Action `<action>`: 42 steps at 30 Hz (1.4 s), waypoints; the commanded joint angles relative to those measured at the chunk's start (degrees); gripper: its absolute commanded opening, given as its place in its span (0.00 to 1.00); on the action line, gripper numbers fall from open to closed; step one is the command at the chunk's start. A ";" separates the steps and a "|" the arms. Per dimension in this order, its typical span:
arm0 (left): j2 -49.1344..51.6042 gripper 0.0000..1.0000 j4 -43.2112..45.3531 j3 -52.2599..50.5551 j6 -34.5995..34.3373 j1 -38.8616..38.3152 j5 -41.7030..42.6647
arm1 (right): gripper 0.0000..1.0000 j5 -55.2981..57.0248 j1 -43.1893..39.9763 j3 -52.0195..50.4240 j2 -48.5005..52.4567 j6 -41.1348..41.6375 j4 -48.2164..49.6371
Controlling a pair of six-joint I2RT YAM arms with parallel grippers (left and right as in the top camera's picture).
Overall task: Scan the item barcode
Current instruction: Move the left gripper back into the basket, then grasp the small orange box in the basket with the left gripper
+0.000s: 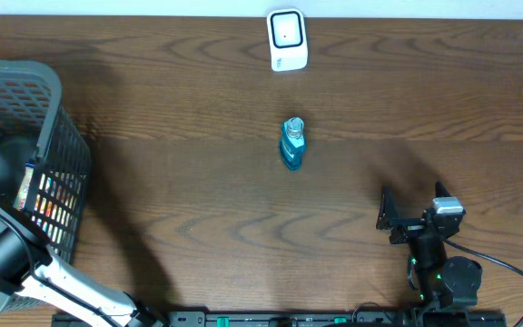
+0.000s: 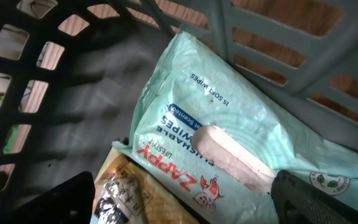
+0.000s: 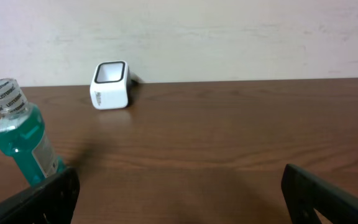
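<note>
The left gripper [image 2: 182, 186] is down inside the grey basket [image 1: 25, 77] at the left end of the table [image 1: 198, 200]. Its two dark fingers are spread wide with nothing between them. Right under it lies a pale green pack of wipes [image 2: 229, 124], printed side up, with a white flap lid [image 2: 235, 158] sitting roughly between the fingers. I can't tell from here whether the fingers touch the pack. A brownish packet [image 2: 120, 193] is tucked against the pack's lower corner, and the basket's lattice wall rises behind both. From above, the left arm reaches in over the basket rim and hides the hand itself. Over on the right, the right gripper [image 1: 387, 216] hangs well above the tabletop near the front edge, jaws fully apart and empty, pointing across the table. Well to the left of it, about mid-table, a small bottle [image 1: 292, 143] of blue-green liquid with a clear cap stands upright on its own. Beyond that, at the far edge by the wall, sits the white scanner [image 1: 288, 39], well apart from both the bottle and the basket.
</note>
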 commanded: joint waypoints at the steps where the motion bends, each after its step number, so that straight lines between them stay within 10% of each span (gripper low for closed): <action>1: 1.92 0.89 2.99 -5.75 0.83 0.42 0.09 | 0.99 0.20 0.17 -0.07 -0.09 -0.74 -0.24; 9: 1.68 0.08 6.08 -10.86 0.83 0.42 0.28 | 0.99 0.20 0.17 -0.07 -0.09 -0.74 -0.24; 32: -35.52 0.07 9.49 -5.35 5.38 0.42 11.72 | 0.99 0.20 0.17 -0.07 -0.07 -0.74 -0.24; 34: -38.10 0.17 9.35 -5.38 5.35 0.42 11.69 | 0.99 0.20 0.17 -0.07 -0.09 -0.74 -0.24; 38: -38.88 0.73 6.99 -5.42 5.31 0.44 10.23 | 0.99 0.20 0.17 -0.07 -0.07 -0.74 -0.24; 42: -36.24 0.84 2.12 -6.99 5.27 0.42 10.54 | 0.99 0.20 0.17 -0.07 -0.09 -0.74 -0.24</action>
